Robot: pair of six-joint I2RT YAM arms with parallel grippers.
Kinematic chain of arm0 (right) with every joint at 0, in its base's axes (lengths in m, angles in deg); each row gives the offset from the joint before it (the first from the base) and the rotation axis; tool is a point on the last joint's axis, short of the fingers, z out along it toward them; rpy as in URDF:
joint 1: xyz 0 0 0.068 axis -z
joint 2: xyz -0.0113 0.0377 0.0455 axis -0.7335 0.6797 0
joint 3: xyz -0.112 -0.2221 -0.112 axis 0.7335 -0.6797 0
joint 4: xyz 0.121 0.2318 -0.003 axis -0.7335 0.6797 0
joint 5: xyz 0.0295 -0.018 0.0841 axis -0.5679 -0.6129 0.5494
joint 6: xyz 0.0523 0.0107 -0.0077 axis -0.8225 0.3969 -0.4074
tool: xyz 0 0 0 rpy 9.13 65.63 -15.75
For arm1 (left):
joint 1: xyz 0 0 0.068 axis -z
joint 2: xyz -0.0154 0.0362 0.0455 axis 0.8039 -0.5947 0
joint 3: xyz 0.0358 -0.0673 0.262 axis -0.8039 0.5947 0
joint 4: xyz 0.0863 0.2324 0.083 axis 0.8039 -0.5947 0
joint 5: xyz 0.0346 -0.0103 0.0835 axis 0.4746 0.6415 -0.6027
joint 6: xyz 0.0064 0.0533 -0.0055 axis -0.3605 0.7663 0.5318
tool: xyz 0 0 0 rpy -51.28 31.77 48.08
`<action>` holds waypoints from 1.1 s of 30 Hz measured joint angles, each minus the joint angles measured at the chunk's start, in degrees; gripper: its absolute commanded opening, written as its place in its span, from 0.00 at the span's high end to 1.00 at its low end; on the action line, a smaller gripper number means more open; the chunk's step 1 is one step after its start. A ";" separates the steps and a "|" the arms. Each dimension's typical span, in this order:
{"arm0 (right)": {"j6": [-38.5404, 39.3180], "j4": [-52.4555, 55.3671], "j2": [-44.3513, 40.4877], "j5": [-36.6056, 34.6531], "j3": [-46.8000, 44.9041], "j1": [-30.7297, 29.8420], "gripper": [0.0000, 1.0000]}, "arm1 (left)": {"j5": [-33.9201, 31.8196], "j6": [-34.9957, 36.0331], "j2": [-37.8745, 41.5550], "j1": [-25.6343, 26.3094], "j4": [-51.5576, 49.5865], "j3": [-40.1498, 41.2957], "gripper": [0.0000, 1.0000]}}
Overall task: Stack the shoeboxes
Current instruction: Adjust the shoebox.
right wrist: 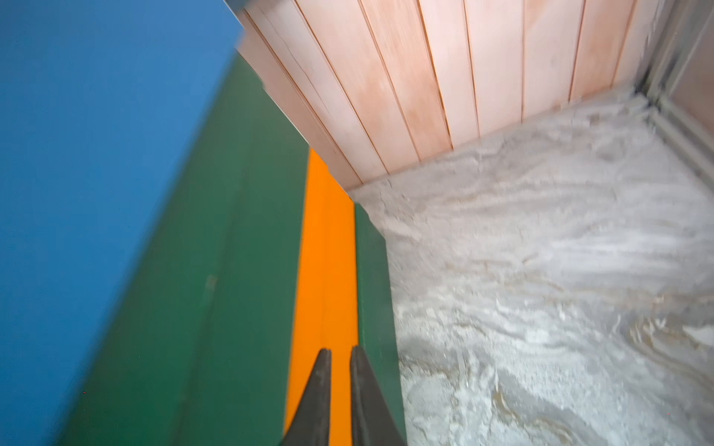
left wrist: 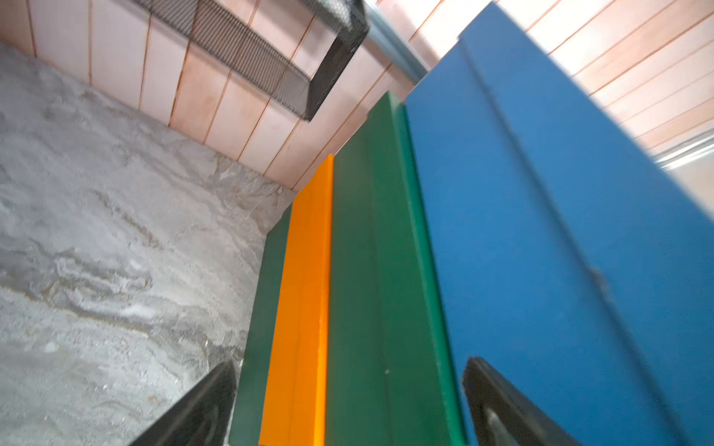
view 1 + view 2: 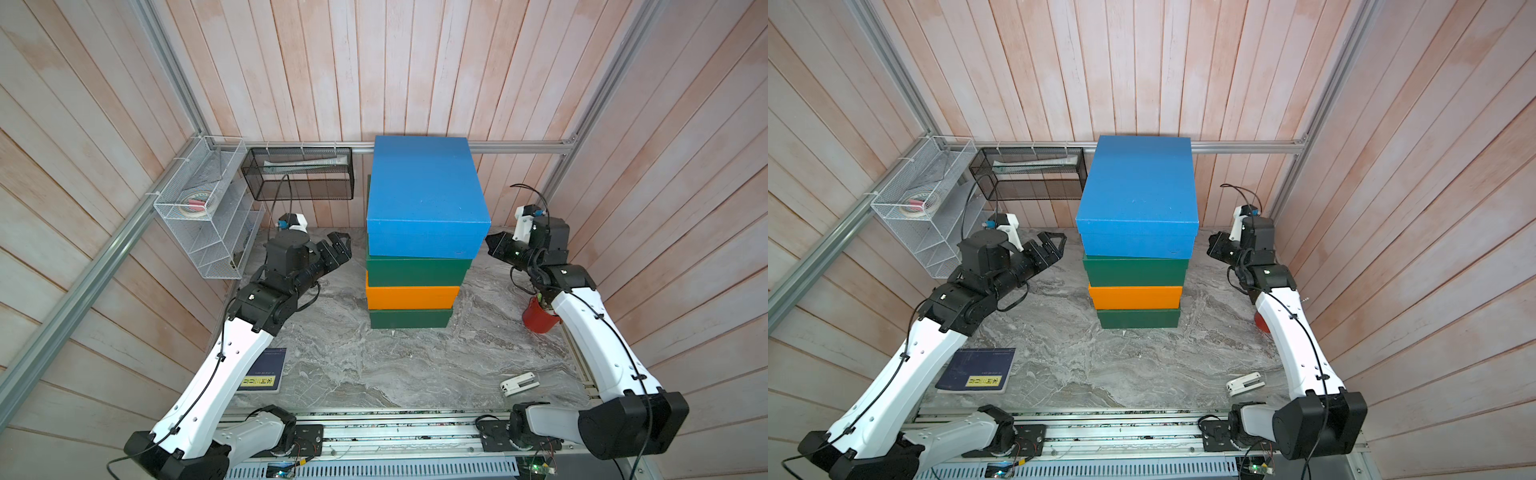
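Note:
Four shoeboxes stand in one stack at the back middle of the table. From the bottom up they are a dark green box, an orange box, a second dark green box and a blue box. The blue one sits slightly twisted and overhangs at the right front. My left gripper hovers just left of the stack, open and empty, and the left wrist view shows its fingers spread wide before the boxes' side. My right gripper hangs shut and empty just off the blue box's right front corner.
A black mesh basket hangs on the back wall and a white wire rack on the left wall. A dark blue book lies front left, a white stapler front right, and a red pot under the right arm.

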 measured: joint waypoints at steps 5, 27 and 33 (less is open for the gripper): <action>0.42 0.28 2.86 0.63 8.90 0.00 0.86 | 0.26 3.02 -5.88 0.00 0.87 -7.06 0.05; 1.77 3.67 14.05 2.54 22.56 -5.05 0.86 | 6.64 2.21 -13.70 -0.15 3.54 -11.43 0.05; 1.88 3.74 14.05 2.49 23.04 -6.49 0.86 | 6.03 1.81 -11.04 -0.22 3.69 -9.60 0.05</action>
